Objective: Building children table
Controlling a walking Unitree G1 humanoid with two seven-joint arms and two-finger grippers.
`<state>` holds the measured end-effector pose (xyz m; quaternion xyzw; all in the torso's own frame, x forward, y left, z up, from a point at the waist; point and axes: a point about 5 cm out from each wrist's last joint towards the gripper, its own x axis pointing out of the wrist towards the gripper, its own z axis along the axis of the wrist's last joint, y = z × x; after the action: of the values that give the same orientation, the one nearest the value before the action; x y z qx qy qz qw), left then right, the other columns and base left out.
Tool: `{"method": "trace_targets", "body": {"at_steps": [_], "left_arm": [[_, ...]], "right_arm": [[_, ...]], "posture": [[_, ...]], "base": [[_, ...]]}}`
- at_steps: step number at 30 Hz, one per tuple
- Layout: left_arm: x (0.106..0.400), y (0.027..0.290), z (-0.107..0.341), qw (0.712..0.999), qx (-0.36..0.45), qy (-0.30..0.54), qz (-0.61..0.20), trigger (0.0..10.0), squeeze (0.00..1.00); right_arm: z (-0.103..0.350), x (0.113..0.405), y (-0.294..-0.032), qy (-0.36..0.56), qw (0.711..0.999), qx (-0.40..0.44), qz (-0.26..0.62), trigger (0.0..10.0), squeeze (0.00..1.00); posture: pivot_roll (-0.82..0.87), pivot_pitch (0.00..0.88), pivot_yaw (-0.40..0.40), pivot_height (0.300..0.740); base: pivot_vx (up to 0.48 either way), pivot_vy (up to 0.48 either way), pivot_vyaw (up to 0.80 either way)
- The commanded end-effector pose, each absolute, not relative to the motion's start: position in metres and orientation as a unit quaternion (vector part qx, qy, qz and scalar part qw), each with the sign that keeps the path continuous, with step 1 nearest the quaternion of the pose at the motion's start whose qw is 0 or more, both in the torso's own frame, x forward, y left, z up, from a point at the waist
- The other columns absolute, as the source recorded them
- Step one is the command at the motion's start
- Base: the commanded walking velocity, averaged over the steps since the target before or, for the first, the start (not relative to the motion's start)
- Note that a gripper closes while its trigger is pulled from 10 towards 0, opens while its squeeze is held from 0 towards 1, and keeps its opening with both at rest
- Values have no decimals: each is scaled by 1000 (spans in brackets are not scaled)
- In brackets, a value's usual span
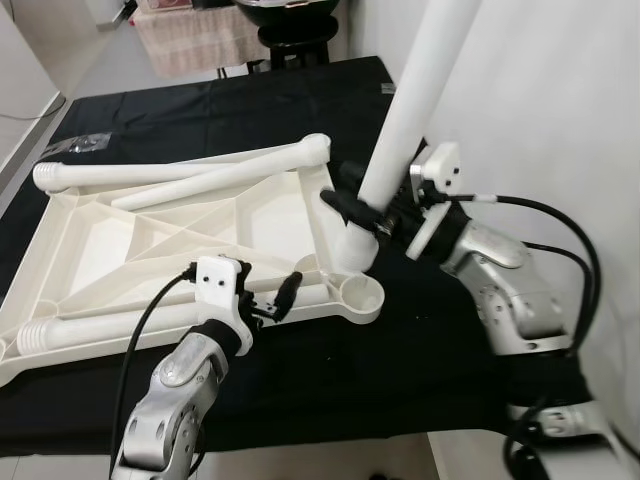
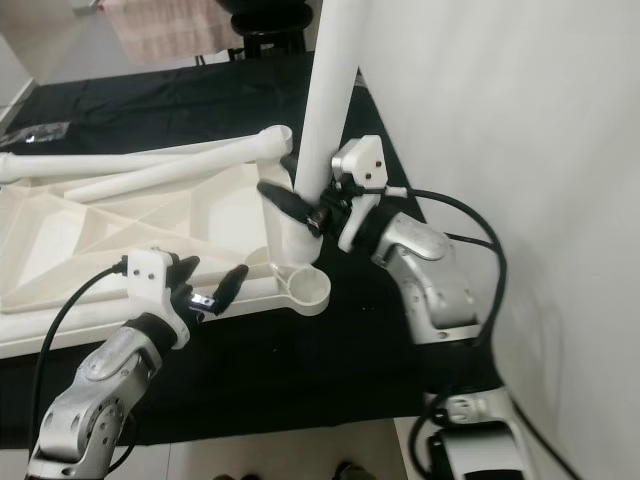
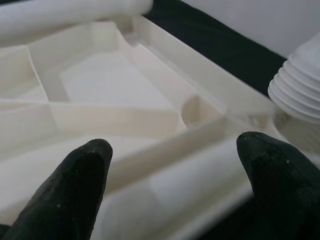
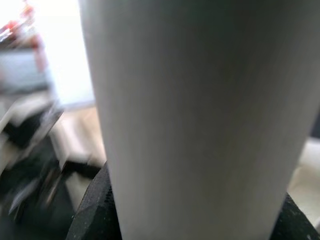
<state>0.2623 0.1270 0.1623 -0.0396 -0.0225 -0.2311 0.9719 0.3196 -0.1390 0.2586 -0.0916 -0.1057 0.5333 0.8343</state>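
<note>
The white plastic tabletop (image 1: 200,240) lies upside down on a black cloth, ribs facing up. A white table leg (image 1: 410,110) stands nearly upright near the front right corner, its lower end beside the round socket (image 1: 362,293). My right gripper (image 1: 365,215) is shut on this leg low down; the leg (image 4: 200,120) fills its wrist view. My left gripper (image 1: 270,298) is open over the tabletop's front rim (image 3: 165,160), a black fingertip (image 3: 80,180) on each side. Two more legs (image 1: 200,175) lie along the far edge, and another leg (image 1: 100,330) lies along the front edge.
The black cloth (image 1: 420,350) covers a low table with its front edge close to me. A white wall (image 1: 560,100) rises on the right. A dark round stool (image 1: 295,30) and a pinkish rug (image 1: 195,40) are at the back. A small plastic bag (image 1: 85,145) lies far left.
</note>
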Motion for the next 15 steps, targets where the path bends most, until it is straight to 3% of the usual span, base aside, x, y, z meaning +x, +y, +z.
{"method": "trace_targets", "body": {"at_steps": [1,7,15], "left_arm": [[256,126,161,968,-25,-12,-249,10000,0],[235,126,157,951,-3,8,-311,10000,0],[197,109,152,915,-5,47,-401,10000,0]], "right_arm": [[259,312,-133,-105,806,-87,576,10000,0],[260,312,-147,-76,788,-95,603,10000,0],[260,315,-159,-80,772,-24,630,10000,0]], "posture": [[-33,240,36,740],[-26,239,36,740],[-8,248,46,740]], "base": [[0,0,0],[0,0,0],[0,0,0]]}}
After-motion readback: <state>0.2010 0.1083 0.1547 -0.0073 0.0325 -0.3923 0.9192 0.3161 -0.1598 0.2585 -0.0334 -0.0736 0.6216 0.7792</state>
